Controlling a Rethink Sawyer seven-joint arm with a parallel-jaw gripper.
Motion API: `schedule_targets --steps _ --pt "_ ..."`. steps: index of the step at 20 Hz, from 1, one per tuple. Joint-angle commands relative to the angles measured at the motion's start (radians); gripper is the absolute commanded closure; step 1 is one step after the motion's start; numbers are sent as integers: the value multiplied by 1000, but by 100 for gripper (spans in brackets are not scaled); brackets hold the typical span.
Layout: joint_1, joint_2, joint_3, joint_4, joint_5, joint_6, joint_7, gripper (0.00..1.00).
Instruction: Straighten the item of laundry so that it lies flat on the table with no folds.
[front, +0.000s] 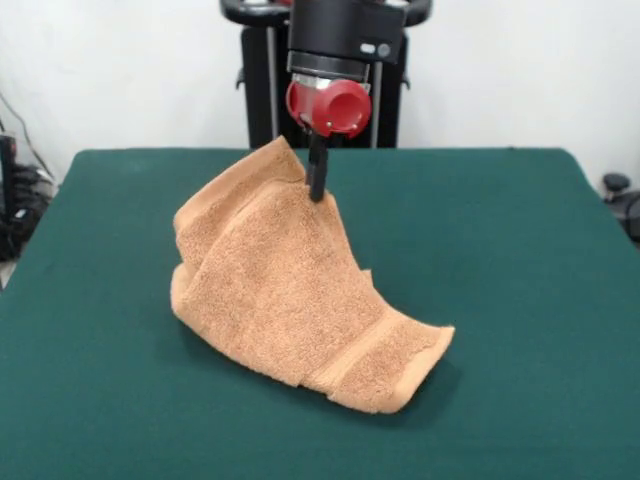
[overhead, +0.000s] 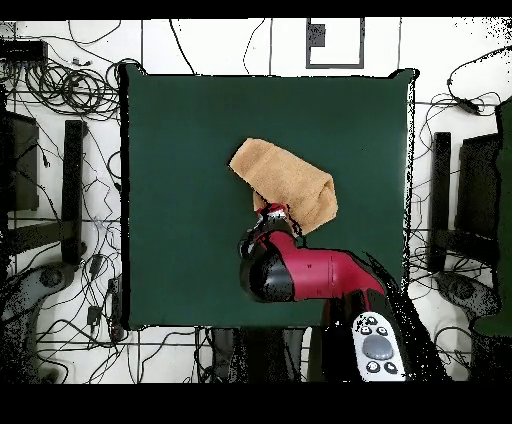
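Towel (front: 290, 300) at frame centre, on green table (front: 520, 300). Lowest corner with woven band rests on cloth at lower centre, curled up slightly. Rest of towel rises in tented drape, folded along left side, peak at upper centre. Gripper (front: 317, 180) clamped on raised top edge, holding it aloft. Overhead view: towel (overhead: 285, 185) mid-table, arm (overhead: 310, 275) reaching in from bottom.

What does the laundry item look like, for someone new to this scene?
Start at the dark green felt table. Near its middle, under the red and black gripper, a tan-orange terry-cloth towel rises to a peak. It is the only item there, with a woven band near its low end.
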Motion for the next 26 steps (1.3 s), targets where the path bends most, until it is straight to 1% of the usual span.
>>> schedule_targets --steps 1,2,6,8,10,12,14,15,17,21,24,26 --pt "80 30 -78 -76 172 397 94 100" --pt "71 32 -71 -74 177 391 92 100" --pt "80 60 -92 -75 194 340 90 100" --pt "94 65 -101 -76 206 335 98 100" --pt "126 64 -117 -82 229 356 124 100" --pt "166 64 -131 -89 261 384 157 100" --pt "174 66 -100 -92 318 389 176 100" --pt "179 65 -74 -100 366 405 197 100" --pt "233 85 -101 -165 419 470 245 100" --pt "317 134 -155 -261 502 543 309 100" --pt "341 151 -174 -290 561 557 313 100" --pt "364 172 -191 -335 604 587 335 100"
